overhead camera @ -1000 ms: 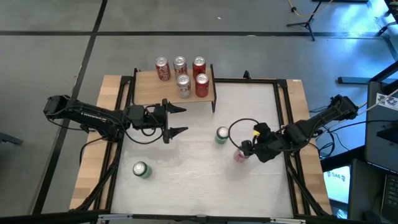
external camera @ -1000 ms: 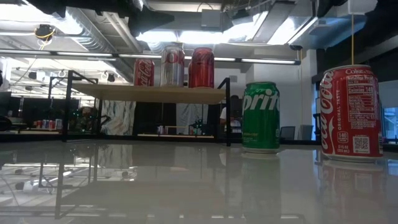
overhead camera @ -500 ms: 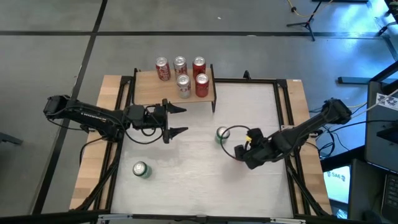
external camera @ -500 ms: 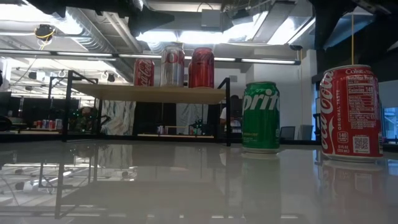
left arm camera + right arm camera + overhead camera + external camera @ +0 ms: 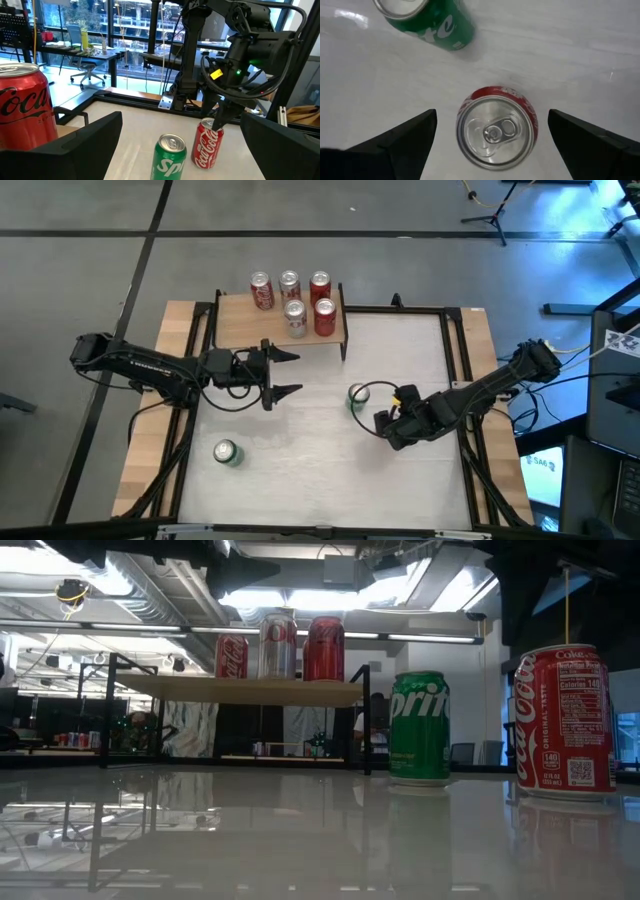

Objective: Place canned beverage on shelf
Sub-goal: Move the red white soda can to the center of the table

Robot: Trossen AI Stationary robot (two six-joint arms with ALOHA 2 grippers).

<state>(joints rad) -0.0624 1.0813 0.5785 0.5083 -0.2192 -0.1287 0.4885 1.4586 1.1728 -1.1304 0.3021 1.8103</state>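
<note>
A red Coca-Cola can (image 5: 496, 131) stands upright on the white table, right of centre; it also shows in the low view (image 5: 565, 720). My right gripper (image 5: 492, 114) hangs over it, pointing down and open, one finger on either side of the can's top and apart from it. In the high view my right gripper (image 5: 385, 423) hides the can. The light-wood shelf (image 5: 235, 323) on black legs stands at the far left and holds several cans. My left gripper (image 5: 288, 374) waits open in front of the shelf.
A green Sprite can (image 5: 357, 394) stands just left of and beyond the red can, close to my right gripper. Another green can (image 5: 226, 452) stands near the front left. Wooden strips and black frame rails (image 5: 468, 360) run along the table's sides.
My right gripper has come down over the red can, which now lies hidden under it in the high view. The cans have stayed where they were.
</note>
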